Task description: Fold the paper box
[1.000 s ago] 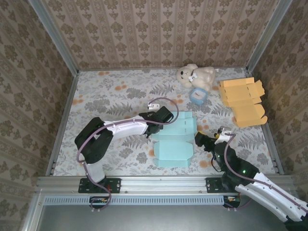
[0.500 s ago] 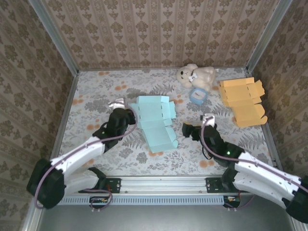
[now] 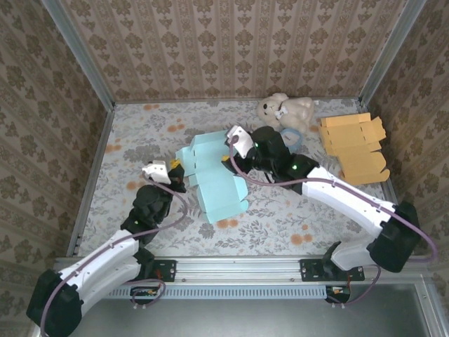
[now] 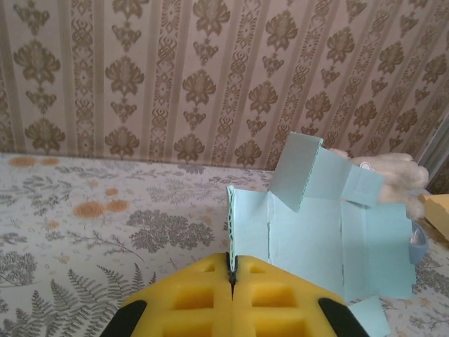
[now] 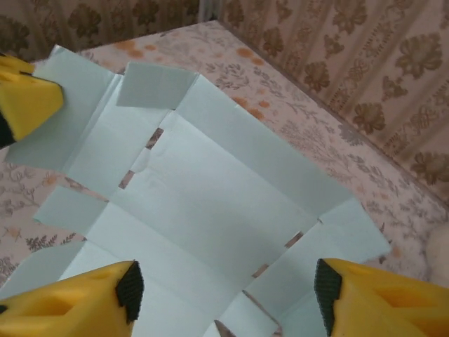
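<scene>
Pinching the box (image 3: 214, 186) by its left edge, the left end effector (image 4: 231, 265) is clamped on the paper, its fingers cropped below. The right end effector (image 5: 228, 286) hangs wide above the box mid-counter (image 3: 140, 140), its fingers cut off too. From above, the right arm hides the box's far right corner.

The table (image 3: 140, 133) lies open along its far left stretch and across the near right patch, both bare cloth. The far right corner is crowded: a plush bear (image 3: 284, 110), a small blue ring (image 3: 295, 133) beside it, and flat orange cartons (image 3: 354, 147). The right arm (image 3: 344, 193) slants across the middle. The paper box (image 3: 214, 182) covers the centre, with one flap raised.
</scene>
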### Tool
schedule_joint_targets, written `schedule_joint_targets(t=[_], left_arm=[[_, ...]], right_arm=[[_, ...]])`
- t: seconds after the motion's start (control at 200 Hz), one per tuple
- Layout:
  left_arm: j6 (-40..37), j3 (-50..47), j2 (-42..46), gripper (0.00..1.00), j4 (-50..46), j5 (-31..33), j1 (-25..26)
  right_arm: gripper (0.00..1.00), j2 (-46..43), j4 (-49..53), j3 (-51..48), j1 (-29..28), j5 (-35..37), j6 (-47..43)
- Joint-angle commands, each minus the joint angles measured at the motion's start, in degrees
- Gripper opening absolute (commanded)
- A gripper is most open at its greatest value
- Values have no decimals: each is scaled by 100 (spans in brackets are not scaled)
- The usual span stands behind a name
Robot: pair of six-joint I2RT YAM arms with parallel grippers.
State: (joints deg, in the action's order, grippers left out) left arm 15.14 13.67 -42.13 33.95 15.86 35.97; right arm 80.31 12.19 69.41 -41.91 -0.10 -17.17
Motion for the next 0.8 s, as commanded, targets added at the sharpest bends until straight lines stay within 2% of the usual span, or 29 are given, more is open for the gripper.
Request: schedule_joint_targets(t=[0.0,0.115,0.15,0.295,0.64,0.795], left_arm=[[-549,-392,392,0,714,-386,-79],[-617,-575,795,0,684,-663,-81],[-632,-611,880,0,687,-702,-81],[-635,-776,1112,0,764,-654,-81],[-709,-847,1109,0,866,-804,-81],[-714,-849,1093,0,890,-824,-81]], right_arm=[[64,494,1287,681,160,-694,-2002],[64,786,2089,1173,344,-852,-2630],[60,786,2203,1197,411,-956,-2956],[55,579,1973,1009,693,-1166,-3732],[54,894,2048,1719,807,-999,-3954],[54,1226,2467,2168,807,-1153,-4101]])
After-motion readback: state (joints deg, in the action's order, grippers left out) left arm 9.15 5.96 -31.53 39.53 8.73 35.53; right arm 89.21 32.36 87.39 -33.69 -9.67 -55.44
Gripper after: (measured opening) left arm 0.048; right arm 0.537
